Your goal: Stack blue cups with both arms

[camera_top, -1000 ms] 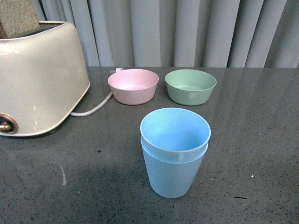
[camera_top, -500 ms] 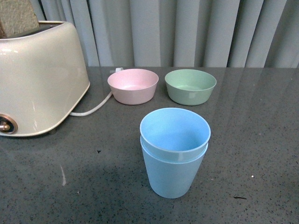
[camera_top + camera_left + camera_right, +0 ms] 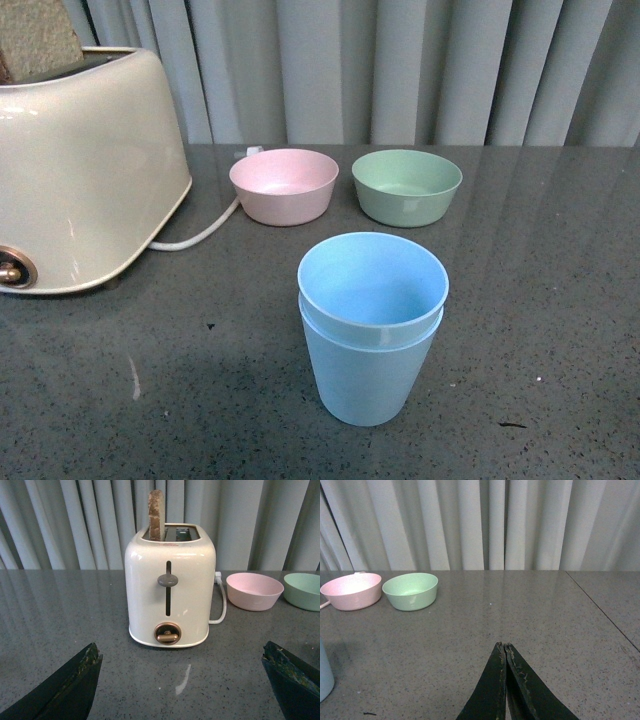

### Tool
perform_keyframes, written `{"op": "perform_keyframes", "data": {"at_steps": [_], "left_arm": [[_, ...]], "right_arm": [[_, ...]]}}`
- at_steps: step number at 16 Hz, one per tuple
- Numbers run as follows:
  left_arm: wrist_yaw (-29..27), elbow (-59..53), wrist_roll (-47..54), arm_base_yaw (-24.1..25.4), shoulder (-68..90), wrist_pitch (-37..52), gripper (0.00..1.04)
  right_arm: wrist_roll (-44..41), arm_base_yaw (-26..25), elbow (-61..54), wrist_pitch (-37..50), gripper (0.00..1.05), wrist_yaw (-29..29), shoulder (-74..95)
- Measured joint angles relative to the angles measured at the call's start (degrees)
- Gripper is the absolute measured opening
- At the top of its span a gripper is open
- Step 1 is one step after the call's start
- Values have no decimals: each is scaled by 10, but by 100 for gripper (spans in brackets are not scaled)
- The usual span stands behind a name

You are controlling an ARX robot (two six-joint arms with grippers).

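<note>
Two light blue cups [image 3: 372, 330] stand nested one inside the other, upright, in the middle of the grey table in the front view. Neither arm shows in that view. A sliver of the blue cups [image 3: 324, 672] sits at the edge of the right wrist view. My left gripper [image 3: 181, 652] is open, its black fingers wide apart with only bare tabletop between them, facing the toaster. The right gripper [image 3: 504, 646] is shut, fingers pressed together with nothing in them, over the tabletop to the right of the cups.
A cream toaster [image 3: 75, 165] holding a slice of bread [image 3: 156, 507] stands at the left, its white cord [image 3: 200, 232] trailing toward the bowls. A pink bowl [image 3: 284, 184] and a green bowl [image 3: 406, 186] sit behind the cups. Grey curtains hang at the back.
The front view has shifted very slightly; the stacked cups and bowls stand as before.
</note>
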Motion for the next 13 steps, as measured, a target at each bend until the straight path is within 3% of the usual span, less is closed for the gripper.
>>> {"op": "perform_keyframes", "data": {"at_steps": [2,8,9,13], "left_arm": [[0,0,0,0,0,0,98],[0,0,0,0,0,0,98],[0,0,0,0,0,0,98],[0,0,0,0,0,0,98]], "right_arm": [[0,0,0,0,15,0,0],[0,0,0,0,96,0,0],[0,0,0,0,100,0,0],[0,0,0,0,98,0,0]]}}
